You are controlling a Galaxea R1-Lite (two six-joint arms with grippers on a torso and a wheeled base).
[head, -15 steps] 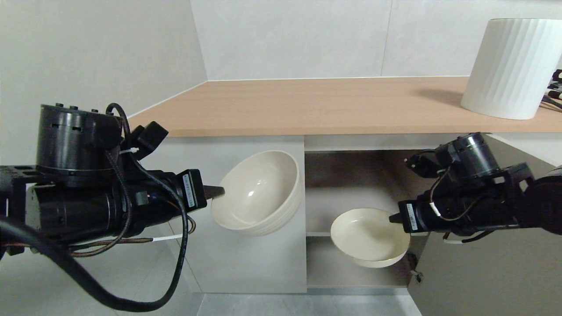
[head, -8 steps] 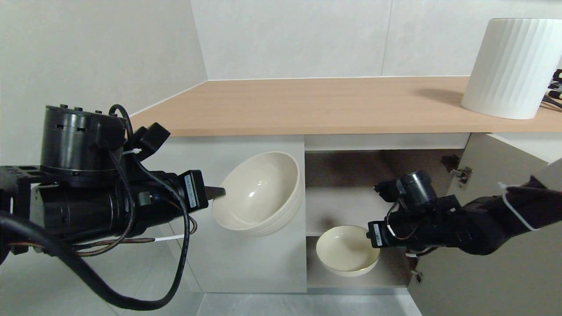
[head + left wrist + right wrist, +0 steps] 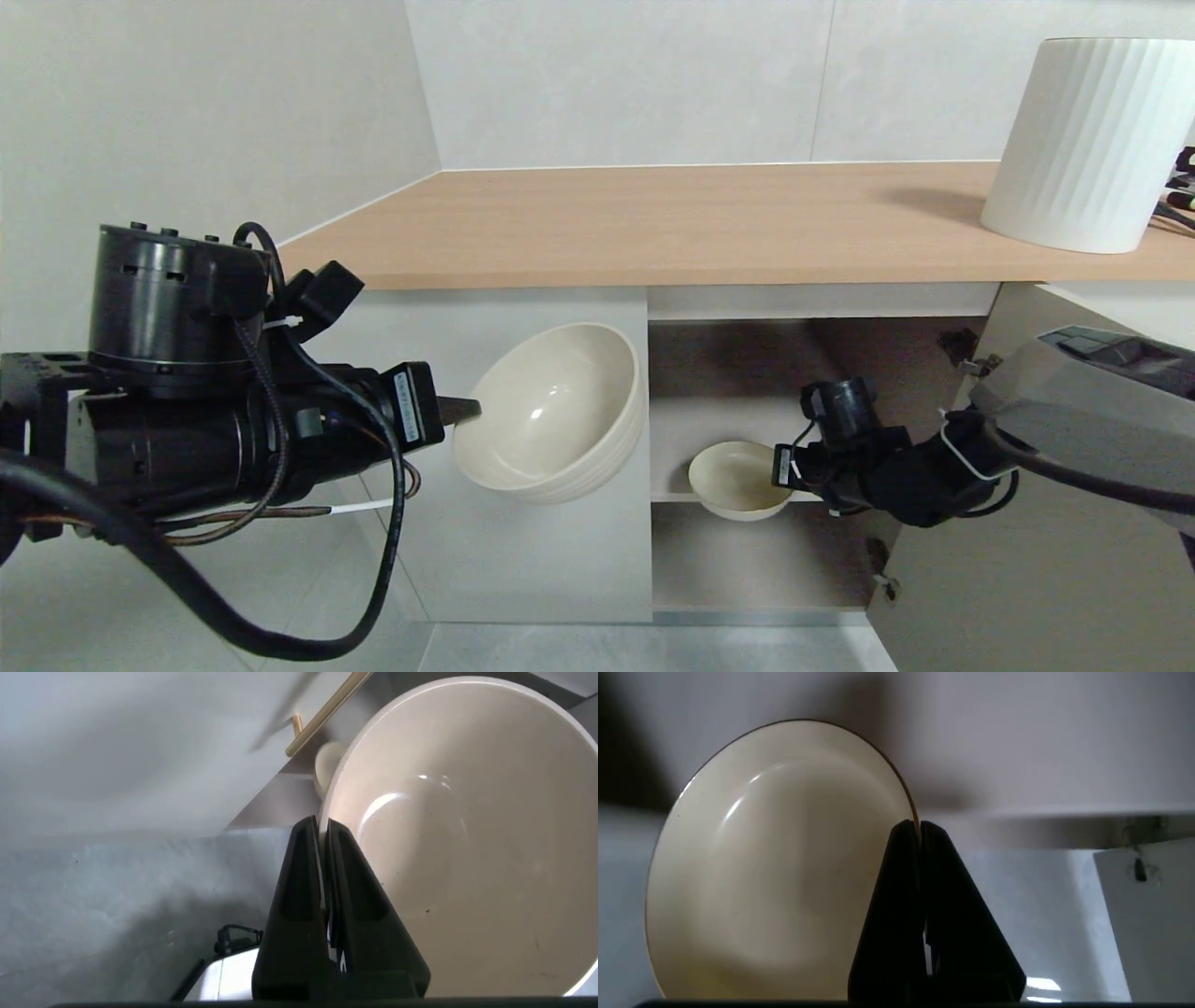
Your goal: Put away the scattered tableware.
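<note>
Right end effector tight on small bowl rim inside cabinet (left end effector likewise, large bowl)

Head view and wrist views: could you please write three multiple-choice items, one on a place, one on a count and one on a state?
1. Where is the small cream shallow bowl in the right hand?
A. On a dish rack.
B. At the open white cabinet, near shelf height.
C. In a sink.
2. How many cream bowls are there?
A. Two.
B. One.
C. Four.
3. How is the left hand?
A. Open and empty.
B. Shut on a spoon.
C. Shut on the rim of the large cream ribbed bowl.
1 B: it hangs before the cabinet's shelf. 2 A: one bowl per hand. 3 C: it clamps the rim.
</note>
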